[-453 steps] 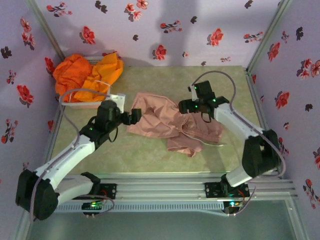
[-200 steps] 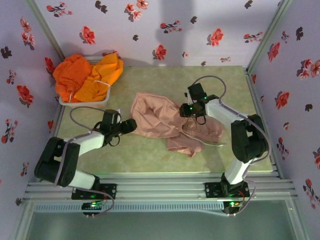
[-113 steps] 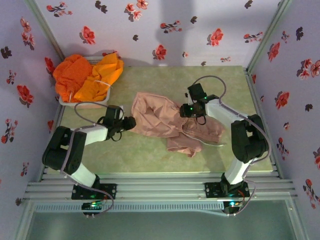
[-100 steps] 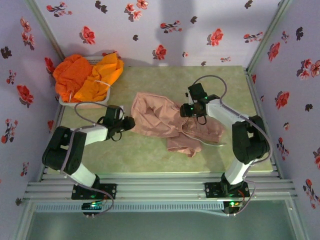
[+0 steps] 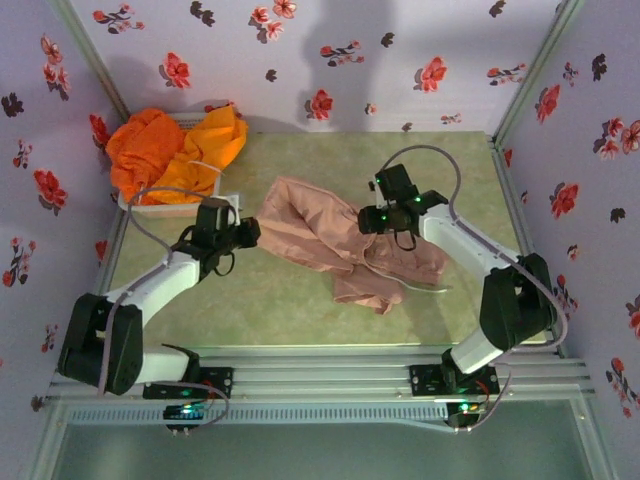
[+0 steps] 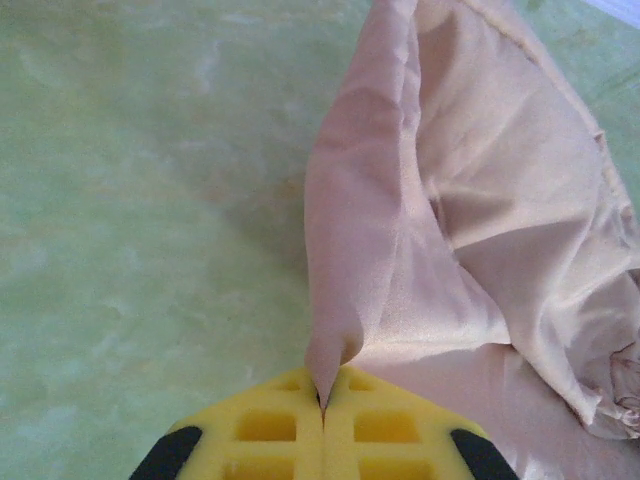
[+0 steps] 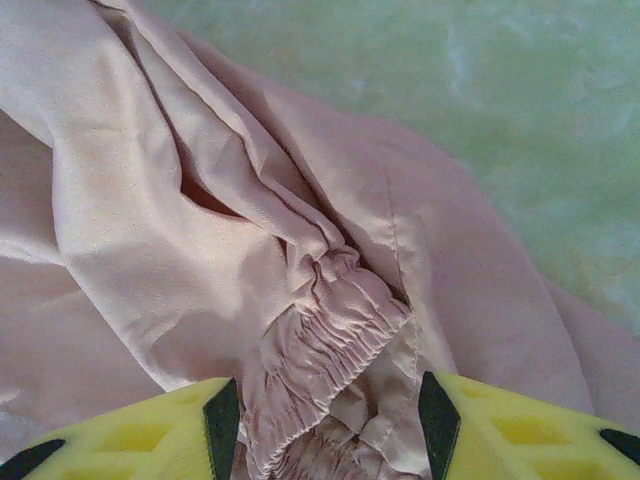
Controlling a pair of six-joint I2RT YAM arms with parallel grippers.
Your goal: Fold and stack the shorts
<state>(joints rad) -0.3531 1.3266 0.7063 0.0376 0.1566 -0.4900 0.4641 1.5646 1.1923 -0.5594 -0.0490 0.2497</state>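
The dusty pink-beige shorts [image 5: 320, 238] lie crumpled mid-table, a white drawstring trailing at their right. My left gripper [image 5: 251, 232] is at their left edge, shut on a pinched fold of the fabric [image 6: 335, 345] that rises from between the yellow fingers [image 6: 270, 425]. My right gripper [image 5: 373, 221] sits over the shorts' upper right, open, with the gathered elastic waistband [image 7: 335, 335] bunched between its fingers [image 7: 140, 425]. Two bright orange shorts [image 5: 150, 148] are heaped over the basket at the back left.
The white basket [image 5: 178, 208] stands in the back left corner under the orange heap. Floral walls close in the left, back and right sides. Bare green table [image 5: 280, 300] lies in front of the pink shorts.
My left gripper has shut on the pink shorts' left edge and drawn it a little to the left and back. My right gripper has shifted slightly towards the back, jaws narrower.
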